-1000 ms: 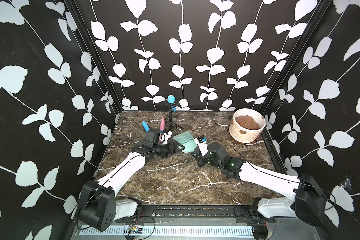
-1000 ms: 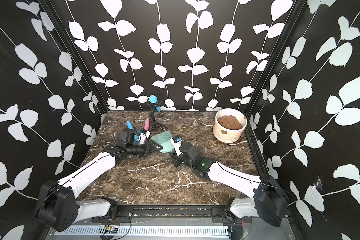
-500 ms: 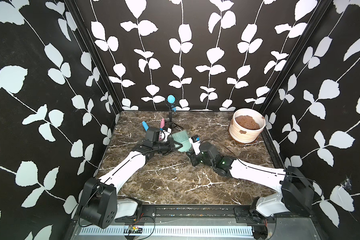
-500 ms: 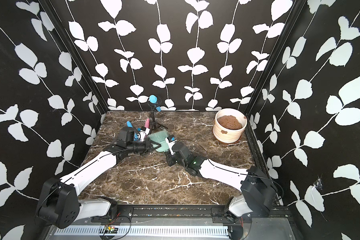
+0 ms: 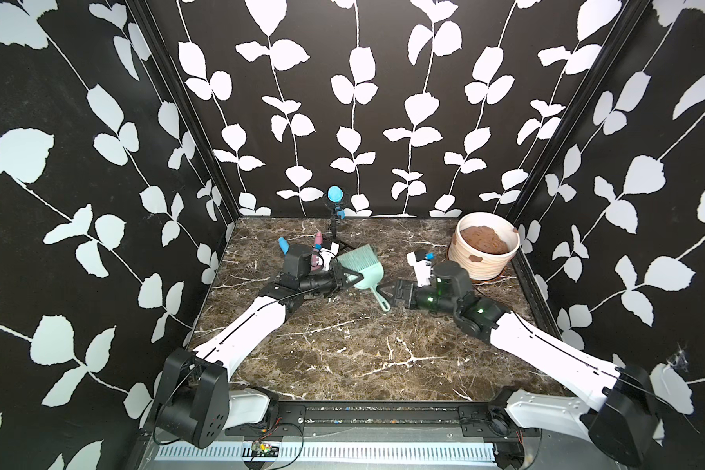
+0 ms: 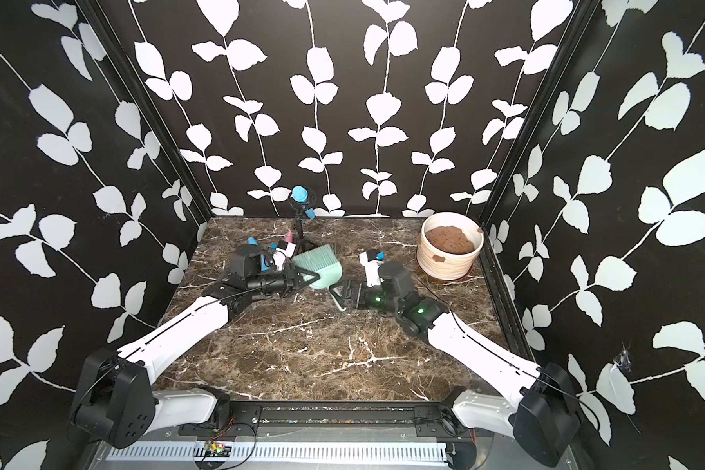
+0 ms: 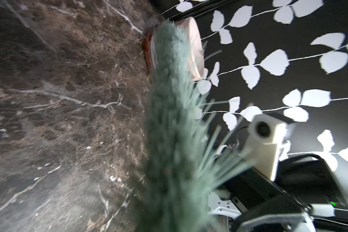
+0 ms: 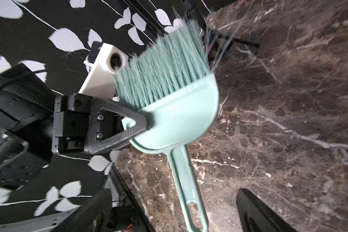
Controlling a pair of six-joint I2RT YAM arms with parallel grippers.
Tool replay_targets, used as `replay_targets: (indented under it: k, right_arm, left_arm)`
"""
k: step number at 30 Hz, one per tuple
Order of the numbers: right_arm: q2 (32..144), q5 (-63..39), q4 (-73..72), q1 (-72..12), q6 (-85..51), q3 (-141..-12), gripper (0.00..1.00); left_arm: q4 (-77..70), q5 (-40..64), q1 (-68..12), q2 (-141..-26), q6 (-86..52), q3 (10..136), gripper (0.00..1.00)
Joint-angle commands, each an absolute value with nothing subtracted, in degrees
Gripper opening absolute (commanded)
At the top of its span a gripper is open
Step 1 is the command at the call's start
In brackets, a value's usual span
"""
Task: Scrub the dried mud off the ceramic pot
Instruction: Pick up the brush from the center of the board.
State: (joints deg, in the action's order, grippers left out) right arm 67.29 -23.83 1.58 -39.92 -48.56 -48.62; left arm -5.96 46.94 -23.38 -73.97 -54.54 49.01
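Leftmost, clamping the left gripper point(image 5: 355, 279) hard onto the pale-green head of the brush point(image 5: 361, 266), keeping the jaws pinched shut on the plastic edge. Showing that grip plainly only through the right wrist view, with one dark fingertip point(image 8: 147, 122) pressing against the head. Blurring into a green smear of bristles across the left wrist view, hiding those jaws and covering most of the ceramic pot point(image 7: 196, 46). Holding the right gripper point(image 5: 387, 295) wide open, jaws flanking the brush handle without touching it, with both fingers cut off at the frame edge. Sitting far right in the counter's point(image 5: 342, 358) back corner, well apart from the brush, and bearing the dried mud point(image 5: 473, 258) as a blob on the ribbed wall in both top views.
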Motion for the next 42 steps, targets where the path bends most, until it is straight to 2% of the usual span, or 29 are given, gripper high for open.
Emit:
replay_targets:
  k: [1,5,8,12,21,26,33,40,42]
  right_arm:
    - [64.7,-36.0,-1.3,-39.8,-58.0,-44.6,0.96]
    - [61.0,-33.6,-19.9,-39.7,-71.2,-37.0,0.92]
    - [59.3,-25.5,-31.5,-39.8,-80.4,-31.7,0.82]
    - [60.0,-17.7,-44.0,-39.9,-84.5,-30.0,0.76]
    - [63.7,-18.6,-47.1,-39.9,-84.8,-36.0,0.71]
    - [65.5,-18.7,-47.5,-39.9,-85.0,-38.0,0.54]
    - [64.7,-16.4,-46.2,-39.9,-82.3,-38.4,0.46]
    - [61.9,-13.6,-42.2,-39.9,-77.5,-37.9,0.3]
    - [61.9,-13.6,-41.9,-39.9,-76.6,-38.0,0.2]
  left_arm:
    - [-19.5,50.1,-23.6,-71.2,-59.8,48.0,0.0]
    - [-29.9,48.9,-23.7,-71.2,-67.3,45.6,0.0]
    - [-36.4,47.1,-23.8,-71.4,-71.9,43.9,0.0]
    - [-44.8,45.6,-24.5,-72.9,-78.5,42.2,0.0]
    - [-49.5,45.0,-27.1,-75.0,-82.5,42.0,0.0]
    - [-45.2,44.1,-28.0,-74.0,-80.5,42.4,0.0]
    - [-44.3,44.2,-29.4,-74.5,-80.7,43.4,0.0]
    - [-43.2,43.9,-29.8,-74.3,-81.3,43.1,0.0]
    - [-42.4,44.2,-30.0,-74.4,-81.1,43.3,0.0]
